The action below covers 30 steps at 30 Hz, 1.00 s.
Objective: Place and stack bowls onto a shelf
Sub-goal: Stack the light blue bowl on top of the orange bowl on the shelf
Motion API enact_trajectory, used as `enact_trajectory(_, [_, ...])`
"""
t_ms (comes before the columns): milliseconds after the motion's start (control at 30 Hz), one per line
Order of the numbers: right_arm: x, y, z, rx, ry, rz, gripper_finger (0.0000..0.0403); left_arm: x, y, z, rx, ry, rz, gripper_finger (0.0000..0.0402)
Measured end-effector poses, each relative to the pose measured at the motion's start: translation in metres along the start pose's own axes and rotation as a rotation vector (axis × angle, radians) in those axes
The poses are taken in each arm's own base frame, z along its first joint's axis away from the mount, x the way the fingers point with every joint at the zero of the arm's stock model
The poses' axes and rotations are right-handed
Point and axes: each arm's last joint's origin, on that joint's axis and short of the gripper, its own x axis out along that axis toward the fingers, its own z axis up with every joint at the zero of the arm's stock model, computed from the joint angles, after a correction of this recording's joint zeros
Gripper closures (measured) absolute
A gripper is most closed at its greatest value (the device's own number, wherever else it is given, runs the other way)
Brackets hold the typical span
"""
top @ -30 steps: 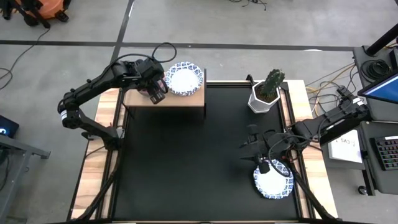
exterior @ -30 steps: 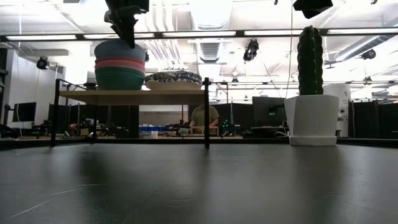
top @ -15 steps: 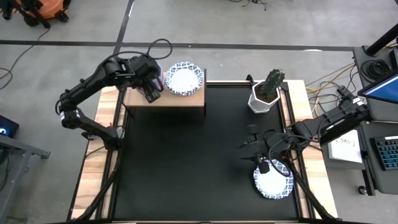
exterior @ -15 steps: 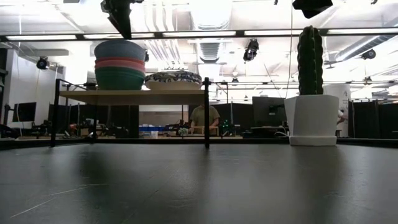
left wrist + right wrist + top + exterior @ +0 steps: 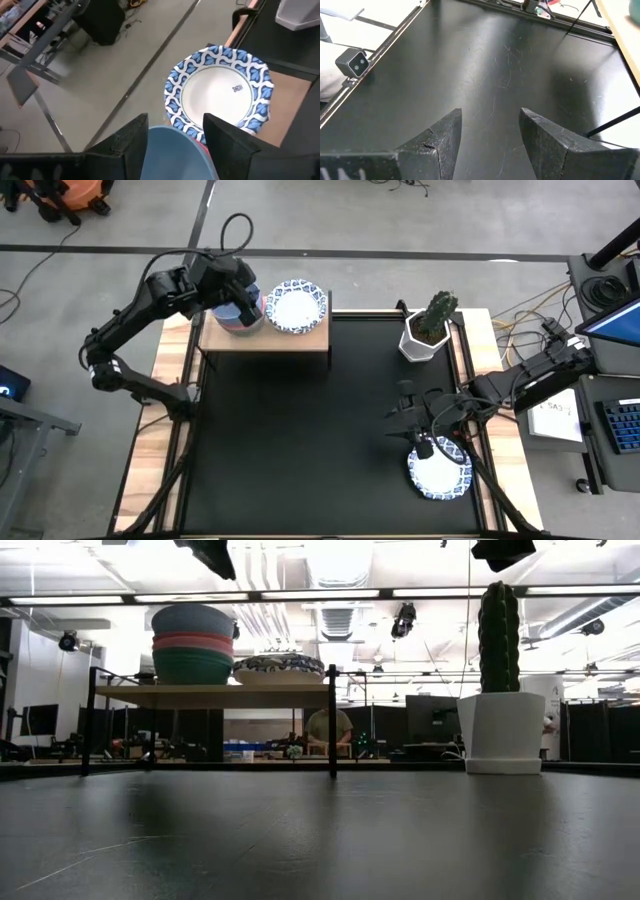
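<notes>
On the shelf (image 5: 300,340) a stack of a blue, a pink and a green bowl (image 5: 192,640) rests on the wooden top at the left end. A white bowl with a blue rim (image 5: 220,87) sits beside it. My left gripper (image 5: 175,135) hangs open above the stack, its fingers on either side of the blue bowl's rim (image 5: 172,152) and clear of it. A second white and blue bowl (image 5: 439,471) lies on the black table near the right. My right gripper (image 5: 490,130) hovers open just beyond that bowl, over bare table.
A cactus in a white pot (image 5: 428,330) stands at the table's far right. The shelf's black legs (image 5: 331,720) stand on the far left of the table. A person (image 5: 328,730) sits in the room behind.
My left gripper has risen from just over the bowl stack; in the low view it has almost left the top of the picture. The stack stays as it was.
</notes>
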Motion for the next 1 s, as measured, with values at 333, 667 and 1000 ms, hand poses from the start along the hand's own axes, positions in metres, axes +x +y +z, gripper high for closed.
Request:
enact_trajectory(333, [0.000,0.000,0.000,0.018,0.001,0.000,0.0216,0.030,-0.013,-0.037,-0.084,-0.125,0.055,0.0266])
enact_trajectory(667, [0.000,0.000,0.000,0.024,0.000,0.000,0.0216,0.059,-0.034,-0.085,-0.201,-0.355,0.120,0.0292])
enact_trajectory(1000, [0.000,0.000,0.000,0.026,-0.006,0.000,0.0216,0.074,-0.045,-0.103,-0.259,-0.320,0.099,0.0300])
